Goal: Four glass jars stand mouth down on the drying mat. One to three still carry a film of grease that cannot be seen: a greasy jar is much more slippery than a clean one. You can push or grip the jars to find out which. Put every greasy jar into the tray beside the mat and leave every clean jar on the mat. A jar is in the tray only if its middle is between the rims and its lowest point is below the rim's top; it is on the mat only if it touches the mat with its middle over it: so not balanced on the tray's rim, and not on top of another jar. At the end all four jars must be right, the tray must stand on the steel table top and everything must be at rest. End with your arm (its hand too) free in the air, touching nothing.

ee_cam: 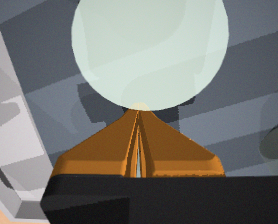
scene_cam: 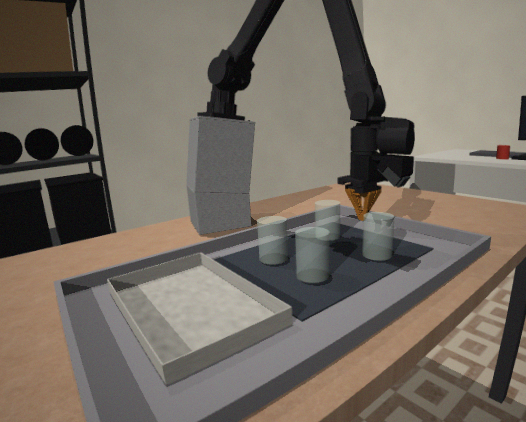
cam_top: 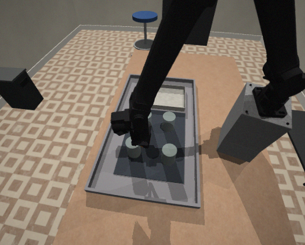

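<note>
A wood-toned table carries a grey, rimmed steel top, with the pale tray toward the table's short edge nearest the blue stool. The dark drying mat lies beside the tray, away from that edge. The arm's grey plinth stands by one long edge of the table. Patterned tiles cover the floor; a black shelf rack and a white desk with a red cup are farther off. All four jars stand on the mat: two toward the tray, two farther along, one of each pair nearer the plinth's long edge. The pincer is clenched with nothing between its fingers, pointing down right by the top of the far-pair jar nearer the opposite long edge; whether the tips touch that jar, I cannot tell.
</note>
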Robot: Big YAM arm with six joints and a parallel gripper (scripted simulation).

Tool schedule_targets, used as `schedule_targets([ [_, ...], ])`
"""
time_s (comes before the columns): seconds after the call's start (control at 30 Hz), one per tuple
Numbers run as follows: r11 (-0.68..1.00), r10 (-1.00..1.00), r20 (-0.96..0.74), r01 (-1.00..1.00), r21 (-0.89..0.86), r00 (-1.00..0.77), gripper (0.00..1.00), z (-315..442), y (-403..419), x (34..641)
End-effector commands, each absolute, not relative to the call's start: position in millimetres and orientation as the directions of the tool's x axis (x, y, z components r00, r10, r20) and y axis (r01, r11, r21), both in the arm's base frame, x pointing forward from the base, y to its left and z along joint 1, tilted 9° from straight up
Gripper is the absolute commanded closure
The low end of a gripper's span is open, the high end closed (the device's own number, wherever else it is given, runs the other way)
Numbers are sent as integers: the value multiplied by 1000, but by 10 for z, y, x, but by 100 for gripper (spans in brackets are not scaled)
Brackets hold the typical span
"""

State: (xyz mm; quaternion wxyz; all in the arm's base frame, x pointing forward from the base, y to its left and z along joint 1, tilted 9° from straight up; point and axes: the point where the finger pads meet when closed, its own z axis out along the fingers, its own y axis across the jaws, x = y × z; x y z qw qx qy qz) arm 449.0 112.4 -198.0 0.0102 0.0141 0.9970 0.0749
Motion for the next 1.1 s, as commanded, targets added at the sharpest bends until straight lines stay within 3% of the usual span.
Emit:
schedule_targets([
  [0.0, 988, 28, -43, 21, 152, -999, 100, -1927, 1125, 4521],
  [1.07, 988, 28, -43, 21, 152, -999, 100, -1937, 1131, 4293],
])
